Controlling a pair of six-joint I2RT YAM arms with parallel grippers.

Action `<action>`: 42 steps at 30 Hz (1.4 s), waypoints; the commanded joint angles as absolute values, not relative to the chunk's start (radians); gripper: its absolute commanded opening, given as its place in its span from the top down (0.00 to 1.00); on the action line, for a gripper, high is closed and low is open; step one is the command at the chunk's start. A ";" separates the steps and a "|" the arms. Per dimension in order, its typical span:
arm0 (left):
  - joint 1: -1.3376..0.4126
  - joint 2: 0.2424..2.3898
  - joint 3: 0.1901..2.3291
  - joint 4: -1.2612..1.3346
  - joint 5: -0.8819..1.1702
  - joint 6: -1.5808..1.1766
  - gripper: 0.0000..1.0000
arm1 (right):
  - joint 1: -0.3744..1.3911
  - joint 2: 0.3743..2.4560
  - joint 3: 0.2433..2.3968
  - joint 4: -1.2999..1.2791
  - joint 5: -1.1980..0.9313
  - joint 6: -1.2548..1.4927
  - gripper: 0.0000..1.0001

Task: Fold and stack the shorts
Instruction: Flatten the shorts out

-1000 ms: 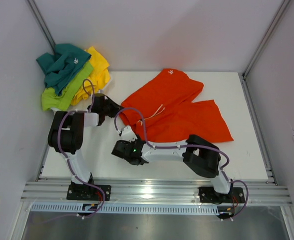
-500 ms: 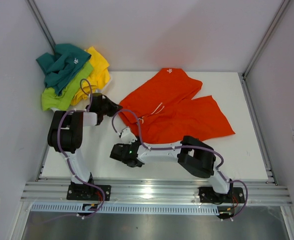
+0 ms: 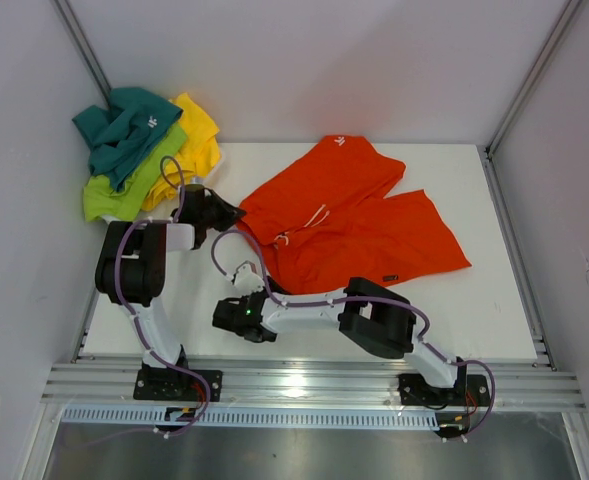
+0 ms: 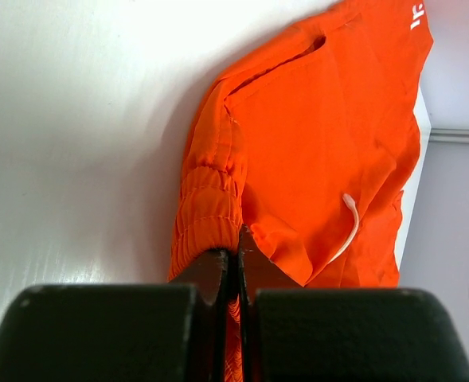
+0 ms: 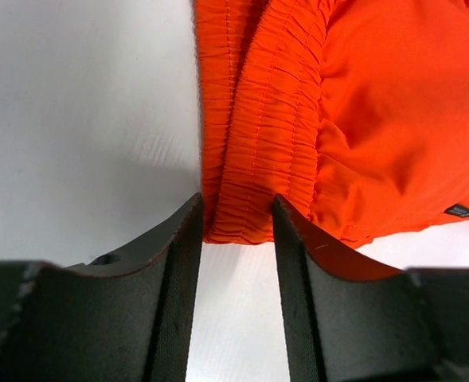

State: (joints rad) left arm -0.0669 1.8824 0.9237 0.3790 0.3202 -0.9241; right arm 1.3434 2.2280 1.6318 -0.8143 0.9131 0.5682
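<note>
White walls and aluminium frame rails enclose a white bench [image 3: 174, 320], on which one pair of orange shorts [image 3: 359, 225] is spread, crumpled and unfolded. Seen from above, the legs of the garment are fanned out beyond and to the right of both sets of fingers. A small white logo [image 3: 339, 143] is shown at the hem farthest from them.

The left fingers [image 4: 218, 270] are pressed fully together on the orange shorts. In the left wrist view a pinch of fabric beside the gathered waistband [image 4: 210, 199] is clamped at their tips, and a white drawstring [image 4: 352, 227] is seen just beyond and to the right.

The right fingers [image 5: 178, 270] are held partly apart, with the other end of the waistband lying between them. The gap is filled by bunched elastic. Whether the cloth is actually squeezed cannot be told.

A heap of other shorts [image 3: 139, 150], teal, lime green and yellow, is piled well beyond the left fingers and to their left, at the bench's far corner. None of it is folded.

The step in hand is judged to be the taking up of the first garment by its waistband, so very little of the task is done. For the next move, a firm hold by the right fingers is probably needed. The waistband could then be drawn taut between the two grips and the shorts laid flat, ready for one leg to be folded over the other.
</note>
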 commanded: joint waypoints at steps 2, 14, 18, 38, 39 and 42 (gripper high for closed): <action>-0.054 1.888 0.960 0.399 0.337 -0.911 1.00 | 1.344 2.269 1.701 -0.891 1.043 0.607 0.59; -0.054 1.891 0.979 0.382 0.347 -0.891 1.00 | 1.341 2.275 1.730 -0.951 1.123 0.615 0.60; -0.054 1.891 0.983 0.373 0.350 -0.887 1.00 | 1.336 2.273 1.730 -0.966 1.137 0.621 0.62; -0.052 1.890 1.011 0.341 0.353 -0.861 1.00 | 1.301 2.255 1.706 -1.014 1.178 0.644 0.70; -0.052 1.888 1.011 0.338 0.353 -0.859 1.00 | 1.301 2.249 1.700 -0.990 1.171 0.632 0.69; -0.052 1.888 1.016 0.333 0.354 -0.856 1.00 | 1.304 2.221 1.687 -0.933 1.126 0.580 0.67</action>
State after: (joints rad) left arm -0.0650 1.8854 0.9741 0.3260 0.3450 -0.8810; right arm 1.3052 2.2845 1.6966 -1.0012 1.1225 0.6006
